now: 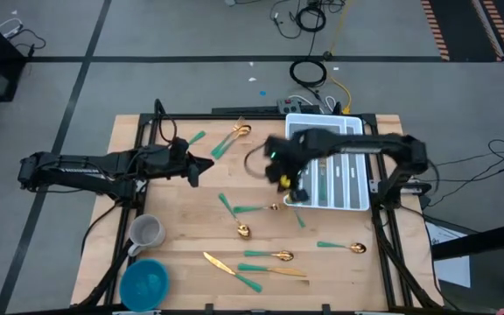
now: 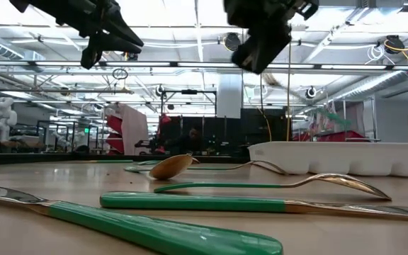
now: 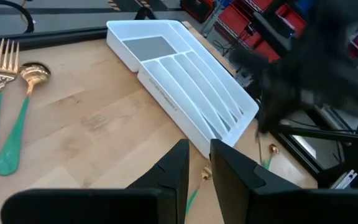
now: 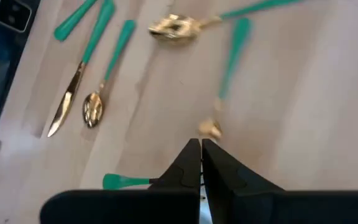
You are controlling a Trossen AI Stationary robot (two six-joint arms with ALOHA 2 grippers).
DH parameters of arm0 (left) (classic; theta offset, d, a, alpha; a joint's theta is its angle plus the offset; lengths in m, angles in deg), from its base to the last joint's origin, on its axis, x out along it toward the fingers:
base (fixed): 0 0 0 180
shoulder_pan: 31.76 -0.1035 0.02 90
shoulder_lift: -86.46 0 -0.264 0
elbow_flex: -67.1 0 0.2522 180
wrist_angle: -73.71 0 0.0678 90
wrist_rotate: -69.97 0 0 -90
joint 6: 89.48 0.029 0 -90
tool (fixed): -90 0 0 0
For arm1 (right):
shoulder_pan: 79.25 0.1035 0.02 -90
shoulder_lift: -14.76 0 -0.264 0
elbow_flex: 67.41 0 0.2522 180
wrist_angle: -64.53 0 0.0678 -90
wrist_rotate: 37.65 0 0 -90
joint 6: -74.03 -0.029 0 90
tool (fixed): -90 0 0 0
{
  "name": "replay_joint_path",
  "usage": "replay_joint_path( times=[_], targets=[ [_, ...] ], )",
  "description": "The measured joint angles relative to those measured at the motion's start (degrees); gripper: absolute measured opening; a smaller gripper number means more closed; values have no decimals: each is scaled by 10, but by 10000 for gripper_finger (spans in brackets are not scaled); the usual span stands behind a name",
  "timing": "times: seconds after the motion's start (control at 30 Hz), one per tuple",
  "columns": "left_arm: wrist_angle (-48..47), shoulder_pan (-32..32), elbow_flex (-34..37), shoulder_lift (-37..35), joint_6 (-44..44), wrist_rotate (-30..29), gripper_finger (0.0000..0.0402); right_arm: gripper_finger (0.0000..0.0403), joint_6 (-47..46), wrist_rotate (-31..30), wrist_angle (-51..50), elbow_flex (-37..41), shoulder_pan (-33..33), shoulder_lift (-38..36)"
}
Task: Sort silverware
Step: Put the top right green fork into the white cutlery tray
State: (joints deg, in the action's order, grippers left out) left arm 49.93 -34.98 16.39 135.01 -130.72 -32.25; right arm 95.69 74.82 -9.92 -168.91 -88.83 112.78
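Observation:
Silverware with gold heads and teal handles lies scattered on the wooden table. A fork and a spoon (image 1: 234,136) lie at the far side, a few pieces (image 1: 239,208) in the middle, and more (image 1: 269,256) near the front edge. My right gripper (image 1: 291,186) hangs shut above the table beside the white tray (image 1: 357,122). It holds a teal-handled piece (image 4: 201,146), and the gold head (image 4: 211,129) shows at its fingertips. My left gripper (image 1: 201,169) hovers at the table's left. Its fingers (image 3: 197,163) stand a narrow gap apart with nothing between them.
The white compartmented tray (image 3: 185,93) stands at the table's far right. A grey mug (image 1: 147,232) and a blue bowl (image 1: 144,282) stand at the near left corner. Bare wood shows between the scattered pieces at the table's middle left.

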Motion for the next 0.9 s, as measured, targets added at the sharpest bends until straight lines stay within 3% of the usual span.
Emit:
replay_joint_path(
  times=[0.33, 0.53, 0.73, 0.9],
  targets=[
    [0, 4, 0, 0, -6, 0, 73, 1, 10, 33, -50, 5, -228, -105],
    [0, 5, 0, 0, -20, 0, 73, 1, 38, 96, -48, 78, -355, -141],
    [0, 5, 0, 0, -20, -6, 73, 1, 67, 124, -28, 195, -410, -146],
    [0, 5, 0, 0, -20, -30, 73, 0, 70, 127, 70, 303, -420, -146]
  ],
)
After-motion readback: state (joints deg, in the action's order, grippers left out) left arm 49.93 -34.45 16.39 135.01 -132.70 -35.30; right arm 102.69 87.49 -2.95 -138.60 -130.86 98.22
